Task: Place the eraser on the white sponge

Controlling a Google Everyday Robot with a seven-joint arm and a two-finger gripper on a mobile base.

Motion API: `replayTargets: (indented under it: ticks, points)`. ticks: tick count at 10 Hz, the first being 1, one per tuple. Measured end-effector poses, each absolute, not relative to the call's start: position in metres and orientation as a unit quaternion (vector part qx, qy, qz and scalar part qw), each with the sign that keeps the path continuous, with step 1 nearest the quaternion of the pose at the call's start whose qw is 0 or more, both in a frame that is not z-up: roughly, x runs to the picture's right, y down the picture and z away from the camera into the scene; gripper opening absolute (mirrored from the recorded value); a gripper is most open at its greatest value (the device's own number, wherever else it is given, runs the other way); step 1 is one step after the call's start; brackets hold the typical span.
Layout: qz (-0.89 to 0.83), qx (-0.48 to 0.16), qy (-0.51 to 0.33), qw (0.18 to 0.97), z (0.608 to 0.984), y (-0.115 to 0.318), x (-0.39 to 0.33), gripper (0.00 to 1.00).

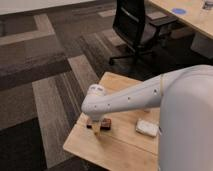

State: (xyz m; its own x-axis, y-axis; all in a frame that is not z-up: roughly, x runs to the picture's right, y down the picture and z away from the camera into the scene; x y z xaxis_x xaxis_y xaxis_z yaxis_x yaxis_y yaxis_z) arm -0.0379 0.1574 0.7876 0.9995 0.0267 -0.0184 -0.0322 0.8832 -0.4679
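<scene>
The eraser (103, 123), a small dark block with reddish-brown edges, lies on the small wooden table (115, 150) near its left side. My gripper (95, 125) hangs straight down from the white arm and is at the eraser's middle, touching or just over it; the wrist hides most of it. The white sponge (146, 127), a flat white pad with rounded corners, lies on the table to the right of the eraser, a short way off, partly next to my arm's large white body.
A black office chair (132, 27) stands behind the table. A long wooden desk (192, 15) runs along the upper right. Striped grey and brown carpet (45, 90) lies to the left. My arm's white bulk (187, 125) covers the table's right part.
</scene>
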Motion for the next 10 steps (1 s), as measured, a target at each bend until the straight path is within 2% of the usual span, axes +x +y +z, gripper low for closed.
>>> replayTargets:
  ticks: [1,2,5,10]
  points:
    - [0.016,-0.238,0.006,0.971,0.781,0.151,-0.042,0.04]
    - [0.021,-0.244,0.003,0.97,0.769,0.146,-0.043,0.0]
    - [0.032,-0.264,0.004,0.964,0.747,0.132,-0.024,0.0]
    - [0.041,-0.273,0.057,0.959,0.753,0.101,0.073,0.0]
